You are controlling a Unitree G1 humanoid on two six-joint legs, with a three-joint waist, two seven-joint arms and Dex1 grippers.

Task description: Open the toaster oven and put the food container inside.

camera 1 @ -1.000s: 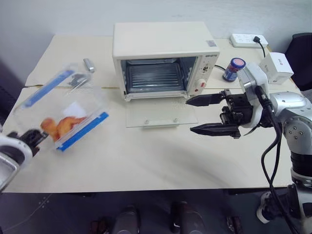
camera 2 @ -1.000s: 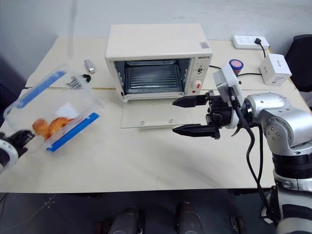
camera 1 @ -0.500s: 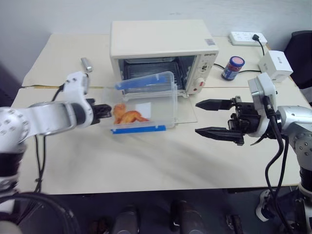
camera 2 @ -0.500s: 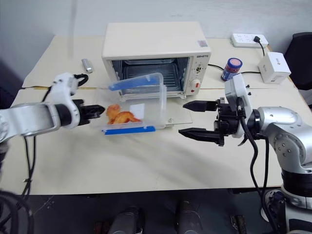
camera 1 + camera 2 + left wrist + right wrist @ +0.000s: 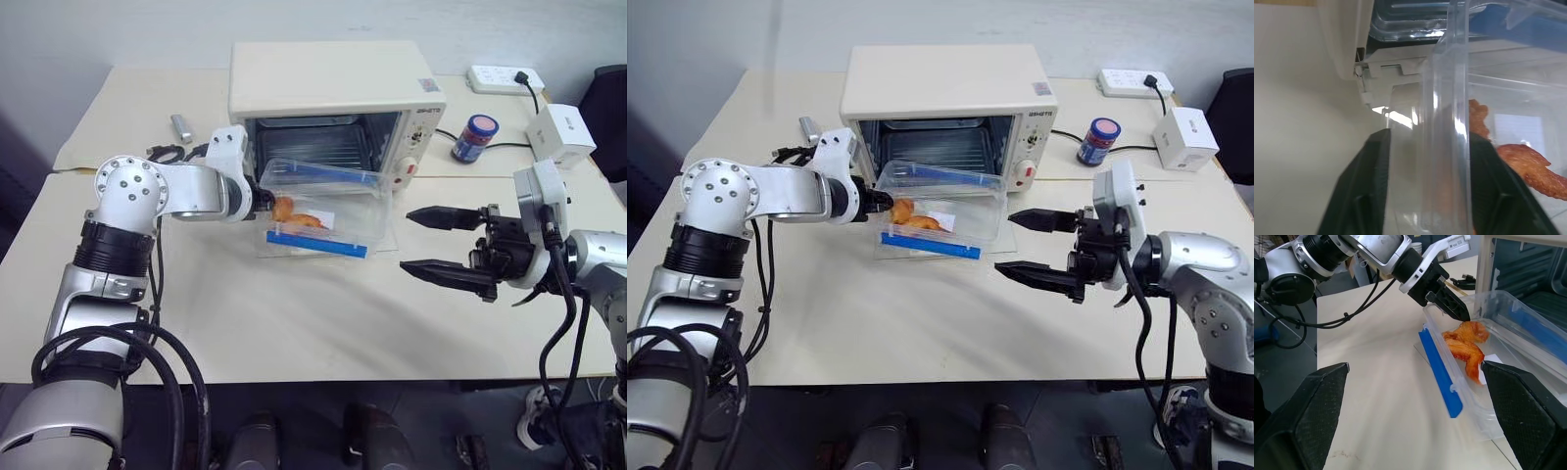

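Two arms over the cream counter [image 5: 294,323]. Food container [image 5: 323,209] sits centre frame on the dropped glass door of the toaster oven [image 5: 338,98]. Left gripper [image 5: 1452,306] jaws straddle its end wall; grip unclear. Right gripper [image 5: 443,245] at right, jaws wide, empty. Upper right: jar [image 5: 477,137], small white box [image 5: 560,135], power strip [image 5: 505,78].

one toaster oven [image 5: 338,83], one food container [image 5: 323,208], two grippers [image 5: 443,243]
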